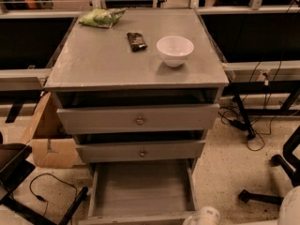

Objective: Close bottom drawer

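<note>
The bottom drawer (140, 191) of the grey cabinet is pulled far out, showing its empty grey plank interior. Its front panel (136, 218) lies along the picture's lower edge and its knob is out of view. The two wider drawers above it, each with a brass knob (139, 121), stand slightly ajar. A white part of my arm (204, 216) shows at the bottom edge, just right of the drawer's front corner. The gripper itself is out of view.
On the cabinet top (93, 64) are a white bowl (175, 49), a dark snack packet (136, 41) and a green bag (101, 17). A cardboard box (49, 139) stands left of the cabinet. A black chair and cable (42, 191) are lower left. Chair legs (276, 177) and cables are on the right.
</note>
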{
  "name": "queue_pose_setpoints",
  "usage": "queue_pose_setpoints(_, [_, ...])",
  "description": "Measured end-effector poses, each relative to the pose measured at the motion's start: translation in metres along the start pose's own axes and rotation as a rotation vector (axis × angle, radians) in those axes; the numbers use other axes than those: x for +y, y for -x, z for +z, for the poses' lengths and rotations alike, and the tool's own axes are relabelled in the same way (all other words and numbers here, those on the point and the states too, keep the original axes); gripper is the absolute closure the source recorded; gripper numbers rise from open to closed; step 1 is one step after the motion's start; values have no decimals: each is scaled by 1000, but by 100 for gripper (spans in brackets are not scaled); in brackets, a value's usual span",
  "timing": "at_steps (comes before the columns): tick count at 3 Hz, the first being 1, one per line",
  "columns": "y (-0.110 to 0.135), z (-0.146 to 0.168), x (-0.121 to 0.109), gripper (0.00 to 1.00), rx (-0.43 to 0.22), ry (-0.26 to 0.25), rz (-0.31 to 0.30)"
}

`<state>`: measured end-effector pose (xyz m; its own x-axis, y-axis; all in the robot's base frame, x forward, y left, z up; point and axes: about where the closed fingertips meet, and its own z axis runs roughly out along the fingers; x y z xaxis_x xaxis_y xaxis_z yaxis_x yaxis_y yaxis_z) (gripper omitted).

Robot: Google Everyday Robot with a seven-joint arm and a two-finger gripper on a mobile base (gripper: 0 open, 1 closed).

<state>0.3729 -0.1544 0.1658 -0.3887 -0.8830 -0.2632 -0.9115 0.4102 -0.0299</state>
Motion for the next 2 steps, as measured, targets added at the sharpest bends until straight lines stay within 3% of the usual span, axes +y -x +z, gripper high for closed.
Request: queue_pose_setpoints(2, [18, 90, 14, 100, -194, -40, -47])
